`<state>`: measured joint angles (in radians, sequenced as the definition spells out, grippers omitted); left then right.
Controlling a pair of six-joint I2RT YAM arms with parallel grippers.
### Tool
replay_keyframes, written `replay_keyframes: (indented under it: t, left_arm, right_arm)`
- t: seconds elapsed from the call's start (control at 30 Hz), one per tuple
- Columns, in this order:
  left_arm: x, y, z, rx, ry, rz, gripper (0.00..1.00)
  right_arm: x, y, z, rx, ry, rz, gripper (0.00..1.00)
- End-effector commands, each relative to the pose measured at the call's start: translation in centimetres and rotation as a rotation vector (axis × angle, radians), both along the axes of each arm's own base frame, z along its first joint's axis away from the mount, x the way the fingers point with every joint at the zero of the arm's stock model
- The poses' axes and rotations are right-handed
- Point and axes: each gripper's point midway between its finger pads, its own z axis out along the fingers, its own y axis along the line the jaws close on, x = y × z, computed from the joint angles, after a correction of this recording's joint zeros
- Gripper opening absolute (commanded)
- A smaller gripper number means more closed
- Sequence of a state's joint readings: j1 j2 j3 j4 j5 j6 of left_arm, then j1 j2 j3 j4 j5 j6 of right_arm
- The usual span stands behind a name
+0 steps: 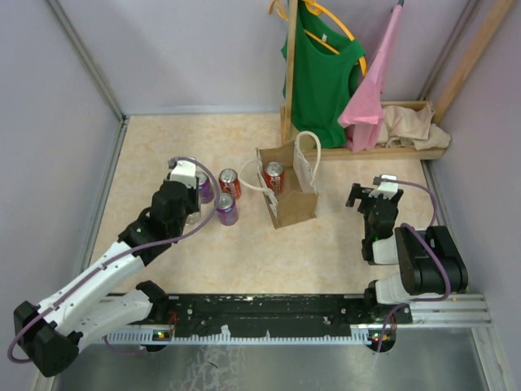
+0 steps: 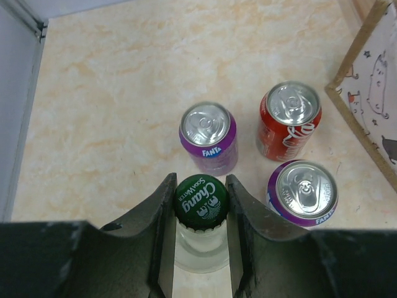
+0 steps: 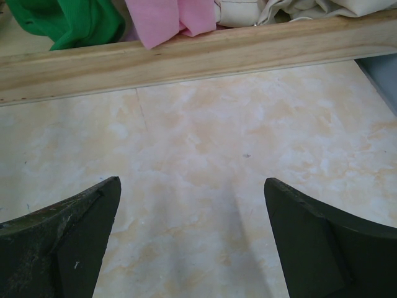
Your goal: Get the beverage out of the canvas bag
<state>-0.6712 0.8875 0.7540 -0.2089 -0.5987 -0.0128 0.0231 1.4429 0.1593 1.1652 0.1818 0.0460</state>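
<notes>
Left end effector [image 2: 199, 181] pinches a green-capped bottle [image 2: 200, 202] left of the canvas bag [image 1: 291, 205], which holds a red can [image 1: 274, 173]. Right end effector [image 3: 192, 192] is spread, right of the bag.

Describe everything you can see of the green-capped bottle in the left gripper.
The Chang soda water bottle has a dark green crimped cap with white lettering. Beneath it shows a clear, glass-looking neck and shoulder. It stands upright, viewed from above, clamped at cap level between the left gripper's dark fingers. It is close beside a purple Fanta can, outside the canvas bag. Its base is hidden, so contact with the table cannot be judged.
</notes>
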Motion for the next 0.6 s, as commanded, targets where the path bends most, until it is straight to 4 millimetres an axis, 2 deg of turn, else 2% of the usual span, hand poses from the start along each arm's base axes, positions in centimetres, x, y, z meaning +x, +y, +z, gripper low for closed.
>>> replay_keyframes:
  t: [0.0,0.13,0.3,0.57]
  left_arm:
    - [1.1,0.5,4.1,-0.168,-0.173,0.089,0.00]
    - [1.1,0.3,2.5,-0.187,-0.157,0.096,0.00]
    - [1.2,0.8,2.1,-0.215,-0.204,0.121,0.00]
    - [2.3,0.4,0.4,-0.221,-0.169,0.113,0.00]
  right_arm:
    - [0.9,-0.1,2.0,0.002,-0.072,-0.003,0.99]
    - [0.9,-0.1,2.0,0.002,-0.072,-0.004,0.99]
    - [0.9,-0.1,2.0,0.002,-0.072,-0.004,0.99]
    - [0.9,-0.1,2.0,0.003,-0.073,-0.003,0.99]
